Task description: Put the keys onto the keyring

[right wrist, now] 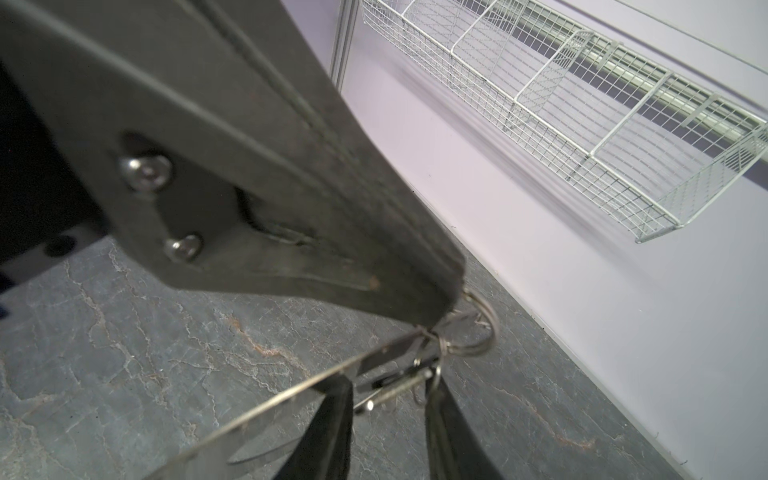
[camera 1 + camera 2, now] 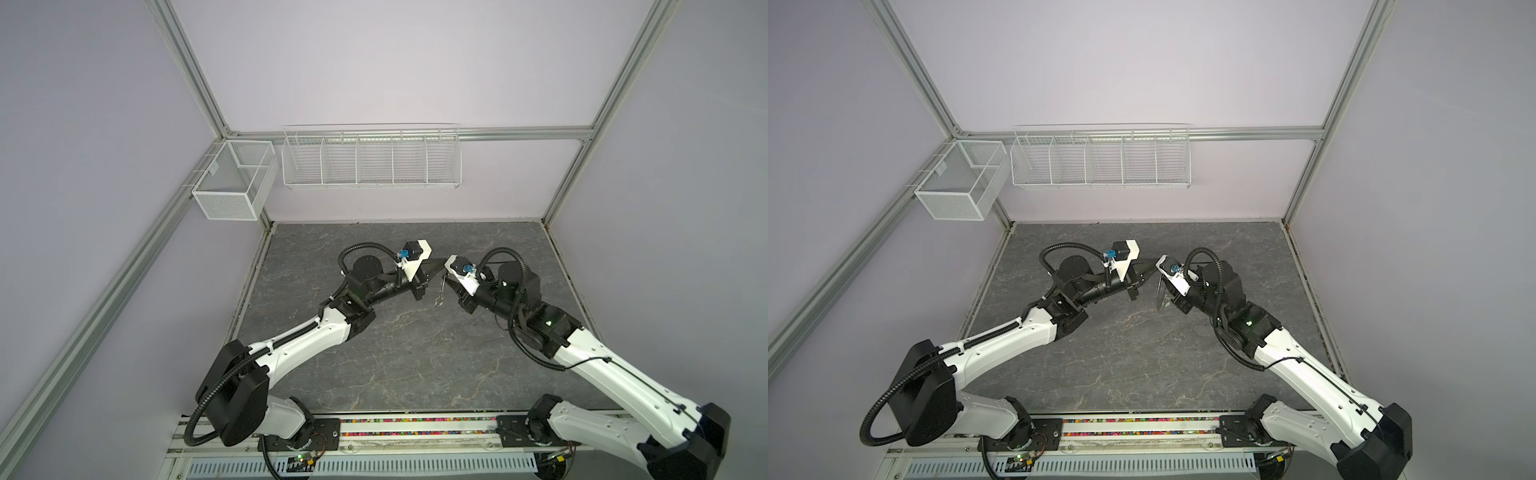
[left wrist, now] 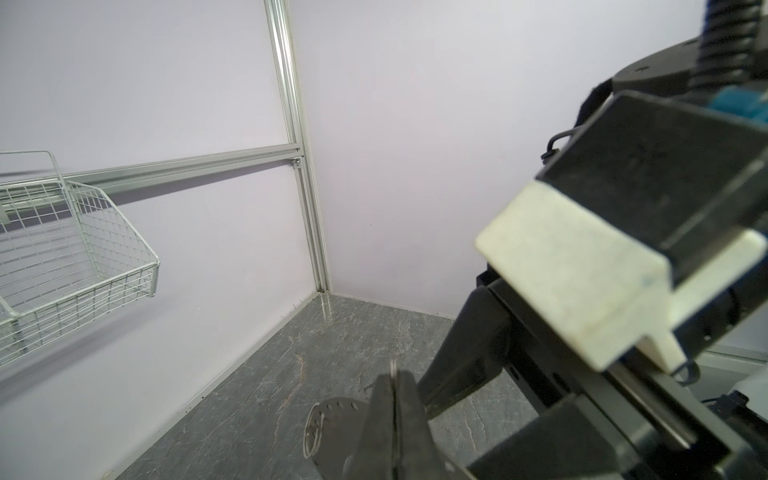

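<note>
step: thread key onto loop | left gripper (image 3: pixel 392 384) clamped shut on small wire loop (image 1: pixel 482 332) of flat grey metal disc keyring (image 2: pixel 1159 293), edge-on above grey marbled tabletop (image 2: pixel 415 357), centre-far | right gripper (image 1: pixel 386 380) jaws apart astride rim, nothing clearly pinched | thin silver blade (image 1: pixel 395 390) between them, key heads unseen | tip: hold left steady, right feeds gently along loop

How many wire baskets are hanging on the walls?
2. A boxy mesh basket hangs on the left wall's rail; a long divided wire basket on the back wall. None appears hidden.
</note>
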Controlling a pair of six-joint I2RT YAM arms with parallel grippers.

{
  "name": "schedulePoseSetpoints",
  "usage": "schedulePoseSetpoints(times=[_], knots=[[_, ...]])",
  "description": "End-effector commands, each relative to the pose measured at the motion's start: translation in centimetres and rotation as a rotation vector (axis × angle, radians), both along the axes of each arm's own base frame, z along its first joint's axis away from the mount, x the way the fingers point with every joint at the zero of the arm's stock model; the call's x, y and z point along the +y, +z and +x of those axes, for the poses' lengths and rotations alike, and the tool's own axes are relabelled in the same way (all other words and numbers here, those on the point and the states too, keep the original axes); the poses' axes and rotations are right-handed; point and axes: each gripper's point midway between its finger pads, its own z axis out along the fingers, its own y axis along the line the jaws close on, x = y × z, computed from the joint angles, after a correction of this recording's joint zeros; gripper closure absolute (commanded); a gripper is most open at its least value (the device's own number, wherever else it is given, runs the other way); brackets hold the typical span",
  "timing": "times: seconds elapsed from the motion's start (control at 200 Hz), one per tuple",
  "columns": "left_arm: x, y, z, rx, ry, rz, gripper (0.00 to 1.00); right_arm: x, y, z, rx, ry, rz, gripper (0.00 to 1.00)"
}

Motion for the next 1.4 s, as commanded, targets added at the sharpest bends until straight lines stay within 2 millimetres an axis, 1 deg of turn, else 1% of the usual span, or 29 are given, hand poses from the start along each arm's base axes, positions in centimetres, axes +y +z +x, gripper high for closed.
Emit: schedulePoseSetpoints(times=[0.0,0.09,0.16,0.235,0.44,0.58,0.775,0.895,1.065,1.309,1.394], knots=[[0.6,1.4,-0.4,-0.039,0.016,-0.024,1.00,0.4,0.3,-0.8,0.016,0.035,0.016,0.60],[0.6,1.3,-0.2,-0.037,0.027,-0.026,1.00,1.0,0.1,-1.3,0.034,0.074,0.028,0.58],[0.7,1.5,-0.1,-0.037,0.034,-0.033,1.00,1.1,-0.1,-1.3,0.042,0.075,0.030,0.57],[0.6,1.5,0.0,-0.034,0.033,-0.034,1.00,1.2,0.0,-1.1,0.032,0.065,0.040,0.57],[0.6,1.3,-0.1,-0.023,0.030,-0.039,1.00,0.5,0.5,0.3,0.009,-0.023,0.052,0.58],[0.5,1.1,-0.2,-0.015,0.023,-0.039,1.00,0.6,1.0,0.9,-0.007,-0.046,0.074,0.60],[0.5,1.2,-0.4,-0.012,0.025,-0.044,1.00,0.7,0.7,1.8,-0.008,-0.077,0.066,0.66],[0.6,1.1,-0.3,-0.014,0.028,-0.042,1.00,0.5,0.8,2.0,-0.015,-0.093,0.062,0.72],[0.9,1.3,-0.3,-0.027,0.043,-0.035,1.00,0.1,0.4,1.8,-0.016,-0.097,0.040,0.78],[1.1,1.5,-0.3,-0.047,0.055,-0.020,1.00,-0.7,-0.4,1.3,-0.003,-0.109,-0.009,0.83],[1.0,1.4,-0.4,-0.043,0.050,-0.018,1.00,-1.0,-0.2,1.3,-0.014,-0.119,-0.015,0.86]])
